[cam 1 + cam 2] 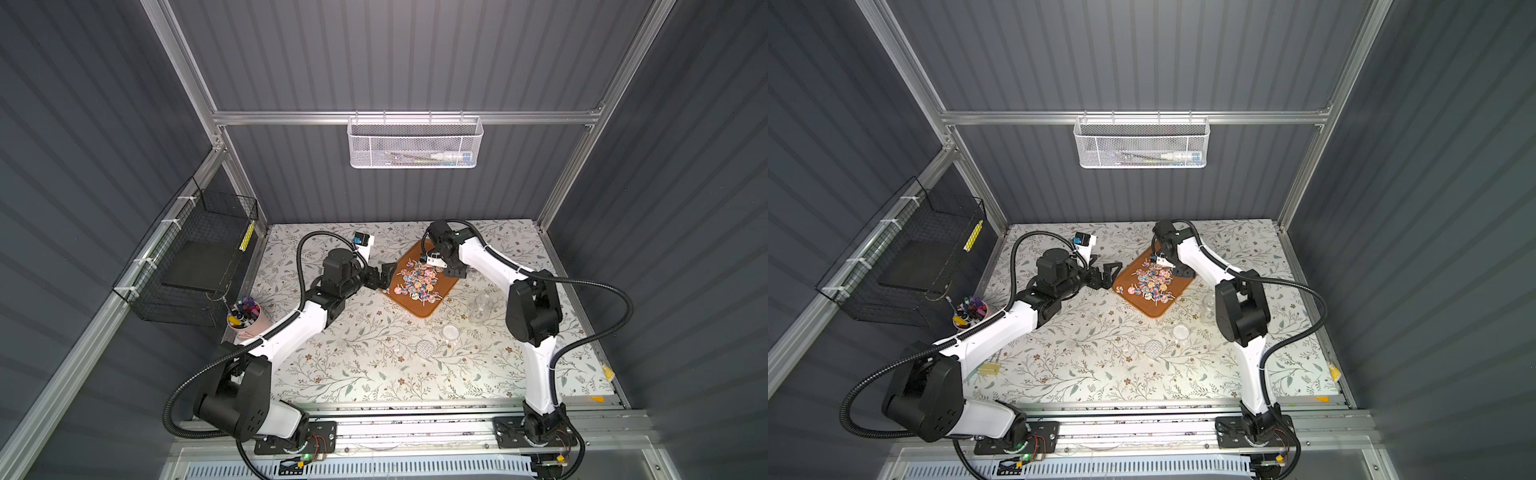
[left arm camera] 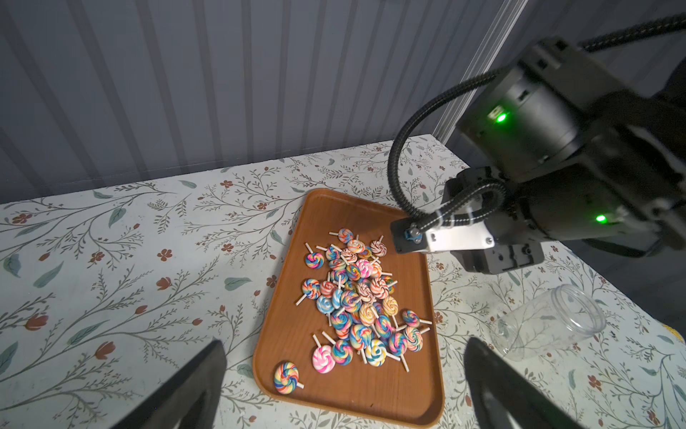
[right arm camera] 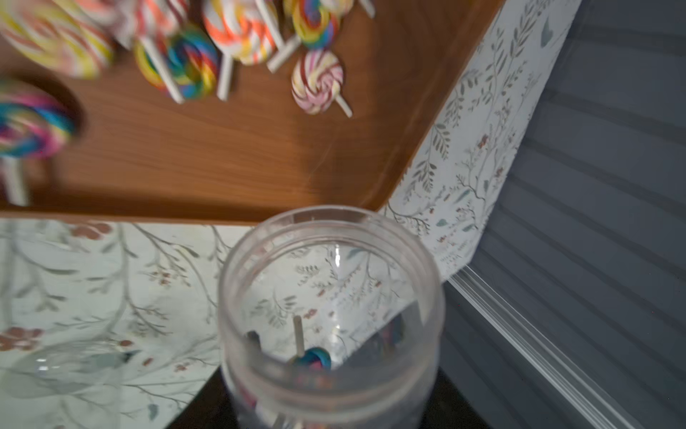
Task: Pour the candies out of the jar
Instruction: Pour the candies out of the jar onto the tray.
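Observation:
Dozens of swirled lollipop candies (image 1: 417, 282) (image 2: 356, 304) lie heaped on a brown tray (image 1: 432, 308) (image 2: 289, 297) at the back middle of the table. My right gripper (image 1: 455, 273) is at the tray's far right edge, shut on a clear jar (image 3: 330, 297). The jar's open mouth faces up, right beside the tray rim (image 3: 222, 211), and one blue-swirled candy (image 3: 313, 358) shows inside it. My left gripper (image 1: 384, 276) (image 2: 344, 343) stands open by the tray's left edge, holding nothing.
Another clear jar (image 1: 482, 309) (image 2: 549, 327) lies empty on its side right of the tray. A small clear pot (image 1: 451, 332) and a round lid (image 1: 424, 347) sit nearer the front. A pink cup of marker pens (image 1: 244, 318) stands at the left edge, below a black wire basket (image 1: 187, 266).

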